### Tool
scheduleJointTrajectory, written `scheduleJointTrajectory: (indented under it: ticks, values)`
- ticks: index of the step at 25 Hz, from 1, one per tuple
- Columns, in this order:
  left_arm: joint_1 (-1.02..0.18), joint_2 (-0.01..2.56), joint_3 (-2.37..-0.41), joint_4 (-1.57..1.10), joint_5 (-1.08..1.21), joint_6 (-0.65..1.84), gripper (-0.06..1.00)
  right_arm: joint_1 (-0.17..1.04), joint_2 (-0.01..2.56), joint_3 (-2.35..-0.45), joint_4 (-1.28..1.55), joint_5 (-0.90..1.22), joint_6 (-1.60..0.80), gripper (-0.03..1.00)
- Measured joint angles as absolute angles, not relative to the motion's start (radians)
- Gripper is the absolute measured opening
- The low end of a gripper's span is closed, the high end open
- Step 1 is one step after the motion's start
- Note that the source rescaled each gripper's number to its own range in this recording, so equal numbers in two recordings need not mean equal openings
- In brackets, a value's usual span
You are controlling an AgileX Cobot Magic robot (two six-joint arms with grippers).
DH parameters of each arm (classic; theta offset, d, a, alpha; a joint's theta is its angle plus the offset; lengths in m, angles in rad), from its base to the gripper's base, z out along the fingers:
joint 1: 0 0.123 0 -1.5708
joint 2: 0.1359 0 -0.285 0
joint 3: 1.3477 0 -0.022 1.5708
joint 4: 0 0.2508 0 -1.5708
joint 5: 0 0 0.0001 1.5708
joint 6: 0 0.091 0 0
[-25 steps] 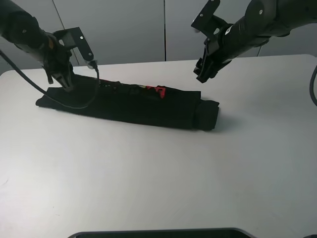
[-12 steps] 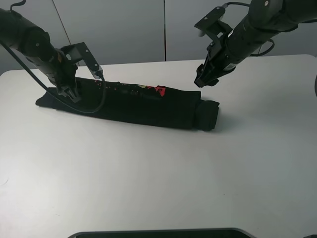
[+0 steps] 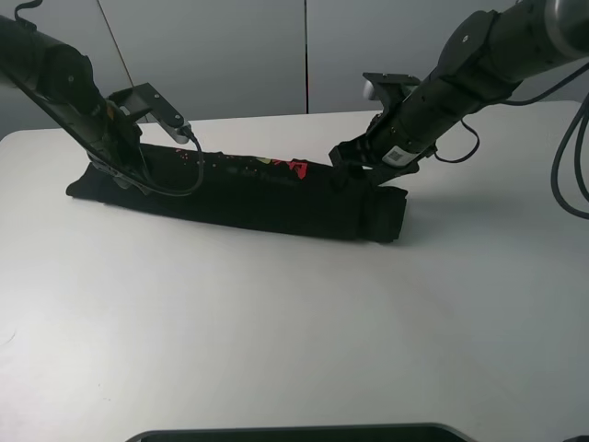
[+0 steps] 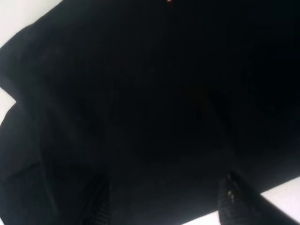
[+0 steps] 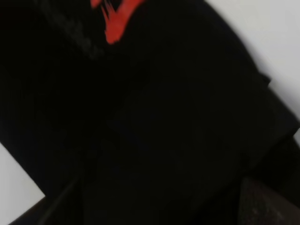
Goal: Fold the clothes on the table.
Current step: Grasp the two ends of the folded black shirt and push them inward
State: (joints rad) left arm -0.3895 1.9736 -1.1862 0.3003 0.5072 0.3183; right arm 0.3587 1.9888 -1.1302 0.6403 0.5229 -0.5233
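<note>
A black garment (image 3: pixel 248 189) with a red print (image 3: pixel 291 168) lies folded into a long strip across the back of the white table (image 3: pixel 294 322). My left gripper (image 3: pixel 129 175) is down on the strip's left end. In the left wrist view its fingers (image 4: pixel 232 199) stand wide apart over black cloth (image 4: pixel 150 93), open. My right gripper (image 3: pixel 354 177) is down on the strip near its folded right end. In the right wrist view the cloth (image 5: pixel 178 117) and red print (image 5: pixel 115 18) fill the frame, and the fingers (image 5: pixel 267 201) are spread, open.
Grey wall panels (image 3: pixel 230 55) stand behind the table. A dark edge (image 3: pixel 294 433) runs along the table's front. Cables hang from both arms, one looping over the garment's left part (image 3: pixel 189 175).
The right gripper has come down and to the left from above the table onto the garment's right part. The left gripper has sunk lower onto the left end.
</note>
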Motion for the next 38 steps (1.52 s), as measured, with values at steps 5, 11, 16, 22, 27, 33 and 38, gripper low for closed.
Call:
scheduleJointTrajectory:
  ticks: [5, 11, 16, 22, 27, 33, 38]
  values:
    - [-0.390, 1.974, -1.186, 0.288, 0.507, 0.318, 0.64, 0.359, 2.048, -1.130, 0.601, 0.507, -0.467, 0.74]
    - [-0.390, 1.974, -1.186, 0.284, 0.503, 0.320, 0.64, 0.359, 2.057, -1.130, 0.343, 0.484, -0.162, 0.74]
    - [-0.390, 1.974, -1.186, 0.284, 0.482, 0.320, 0.64, 0.359, 2.057, -1.130, 0.461, 0.536, -0.083, 0.74]
    - [-0.390, 1.974, -1.186, 0.284, 0.476, 0.318, 0.64, 0.359, 2.083, -1.131, 0.737, 0.577, -0.193, 0.74]
    - [-0.390, 1.974, -1.186, 0.284, 0.474, 0.318, 0.64, 0.359, 2.123, -1.143, 0.856, 0.581, -0.211, 0.73]
    - [-0.390, 1.974, -1.186, 0.284, 0.470, 0.318, 0.64, 0.349, 2.168, -1.153, 0.925, 0.595, -0.249, 0.38]
    - [-0.390, 1.974, -1.186, 0.284, 0.470, 0.318, 0.64, 0.349, 2.179, -1.153, 0.937, 0.606, -0.327, 0.04]
